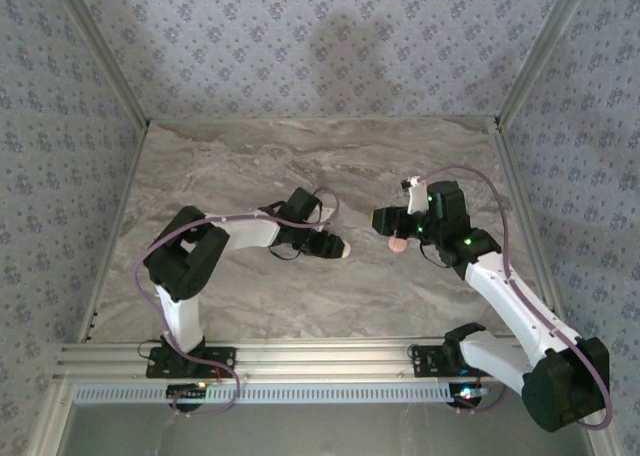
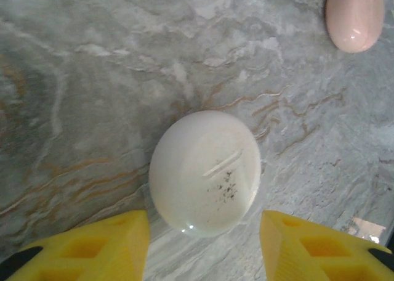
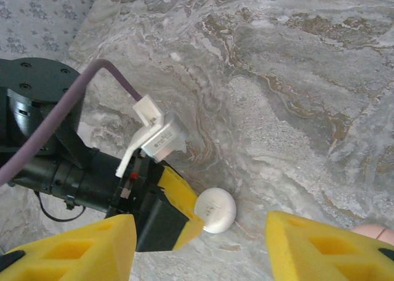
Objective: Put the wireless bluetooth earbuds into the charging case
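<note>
left jaws are seen parted, with white disc [image 2: 205, 172], judged the charging case, flat on table [image 2: 80, 77] just ahead between the tips, nearly round. pink disc [image 2: 354, 16] is found rightward, beside right jaws, also parted, nothing gripped.

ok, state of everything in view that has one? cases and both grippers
white case: lid shut, lying flat on the table at the left fingertips.
pink oval case: looks shut, lying on the table, apart from the white one.
left gripper: open, fingers either side of the white case; contact unclear.
right gripper: open, nothing between the fingers.
</note>
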You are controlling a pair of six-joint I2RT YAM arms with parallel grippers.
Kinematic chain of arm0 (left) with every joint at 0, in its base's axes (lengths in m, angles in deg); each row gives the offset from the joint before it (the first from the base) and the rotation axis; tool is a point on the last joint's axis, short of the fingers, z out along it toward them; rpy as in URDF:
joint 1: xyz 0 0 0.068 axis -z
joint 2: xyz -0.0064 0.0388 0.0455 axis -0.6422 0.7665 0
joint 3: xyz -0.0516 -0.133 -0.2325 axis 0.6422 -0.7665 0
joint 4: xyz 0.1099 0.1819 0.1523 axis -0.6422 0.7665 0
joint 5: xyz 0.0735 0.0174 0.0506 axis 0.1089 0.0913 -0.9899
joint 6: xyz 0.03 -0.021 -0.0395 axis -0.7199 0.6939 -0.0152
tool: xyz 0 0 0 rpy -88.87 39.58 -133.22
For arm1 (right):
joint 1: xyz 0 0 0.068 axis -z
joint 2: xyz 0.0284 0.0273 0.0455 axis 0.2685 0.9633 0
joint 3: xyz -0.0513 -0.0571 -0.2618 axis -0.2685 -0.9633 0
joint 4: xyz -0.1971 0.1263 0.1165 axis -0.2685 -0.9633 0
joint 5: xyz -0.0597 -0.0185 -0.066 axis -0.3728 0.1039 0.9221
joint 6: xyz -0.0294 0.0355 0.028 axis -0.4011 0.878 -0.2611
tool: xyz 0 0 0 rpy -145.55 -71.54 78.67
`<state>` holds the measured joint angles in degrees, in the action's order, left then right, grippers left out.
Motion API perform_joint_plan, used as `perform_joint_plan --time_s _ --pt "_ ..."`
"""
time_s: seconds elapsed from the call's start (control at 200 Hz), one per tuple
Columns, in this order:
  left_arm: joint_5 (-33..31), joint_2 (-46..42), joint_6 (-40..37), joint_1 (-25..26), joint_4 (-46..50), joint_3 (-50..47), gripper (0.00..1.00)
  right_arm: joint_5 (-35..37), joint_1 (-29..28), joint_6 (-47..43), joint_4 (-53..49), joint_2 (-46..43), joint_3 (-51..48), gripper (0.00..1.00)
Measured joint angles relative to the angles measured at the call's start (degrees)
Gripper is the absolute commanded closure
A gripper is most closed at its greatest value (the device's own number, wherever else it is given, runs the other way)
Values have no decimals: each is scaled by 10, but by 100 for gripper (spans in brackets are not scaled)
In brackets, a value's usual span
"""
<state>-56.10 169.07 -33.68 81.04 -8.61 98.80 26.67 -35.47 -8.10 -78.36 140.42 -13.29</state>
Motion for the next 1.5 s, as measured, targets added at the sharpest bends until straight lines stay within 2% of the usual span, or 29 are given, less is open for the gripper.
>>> perform_joint_plan --time_s 0.155,0.205,0.21,0.215,0.22,0.225,0.235,0.25,0.31,0.345,0.37,0.385,0.505,0.665,0.82,0.939,1.039,1.119,1.259,1.499 --pt "-65 -51 -15 -25 35 -14 43 23 7 -19 -5 -4 -2 30" --pt "-94 -82 -19 -35 40 -29 38 41 9 -32 -3 -10 -7 29" --pt "-98 -87 -19 -36 41 -31 38 43 9 -34 -3 -12 -8 28" --pt "-100 -90 -19 -37 42 -33 37 45 9 -35 -3 -12 -9 22" --pt "-103 -93 -20 -38 42 -34 37 47 9 -35 -3 -13 -10 11" --pt "-109 -99 -23 -39 42 -37 36 51 10 -37 -3 -14 -12 6" --pt "-117 -107 -22 -41 42 -41 35 55 11 -41 -2 -16 -14 1" --pt "-128 -120 -26 -44 43 -48 34 63 12 -43 -1 -19 -18 0" --pt "-182 -173 -31 -51 40 -75 27 94 17 -61 9 -30 -39 0" --pt "-217 -209 -36 -53 37 -95 17 115 23 -71 17 -35 -54 0" --pt "-242 -234 -39 -55 33 -110 3 129 28 -75 23 -39 -66 0" --pt "-255 -248 -42 -56 31 -118 1 139 32 -80 29 -41 -75 0" --pt "-369 -363 -60 -75 -10 -206 0 199 68 -110 84 -57 -150 0" --pt "-511 -475 -92 -134 -69 -313 0 247 132 -144 143 -71 -211 0" --pt "-585 -570 -119 -203 -124 -393 0 255 188 -165 256 -73 -271 0" --pt "-600 -621 -148 -255 -226 -462 0 245 239 -164 320 -50 -303 0" --pt "-593 -620 -157 -300 -276 -507 0 222 266 -164 370 -16 -306 0" --pt "-582 -585 -169 -328 -302 -510 0 200 273 -164 409 23 -304 0" --pt "-553 -469 -192 -355 -391 -506 0 162 274 -162 466 115 -284 0" --pt "-490 -271 -229 -359 -556 -472 0 138 263 -178 549 233 -221 0"
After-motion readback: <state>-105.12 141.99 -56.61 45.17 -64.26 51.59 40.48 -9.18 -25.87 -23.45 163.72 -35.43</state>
